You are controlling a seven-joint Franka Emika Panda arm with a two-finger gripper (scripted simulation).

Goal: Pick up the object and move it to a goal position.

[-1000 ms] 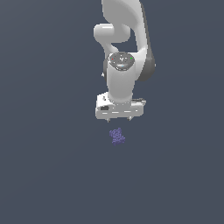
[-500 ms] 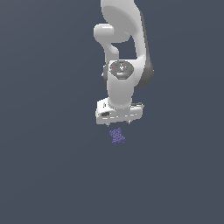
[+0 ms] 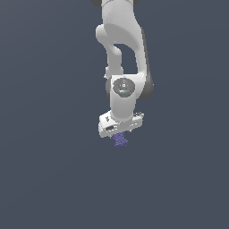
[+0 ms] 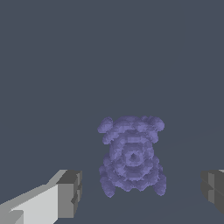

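1 second earlier I hung higher; my gripper had since sunk, jaws spread wide astride the untouched object on the surface.

We see the purple clump lying on the grey surface. Our hand is spread wide, one finger on each side of the clump. Clear gaps both sides; neither finger touches it.
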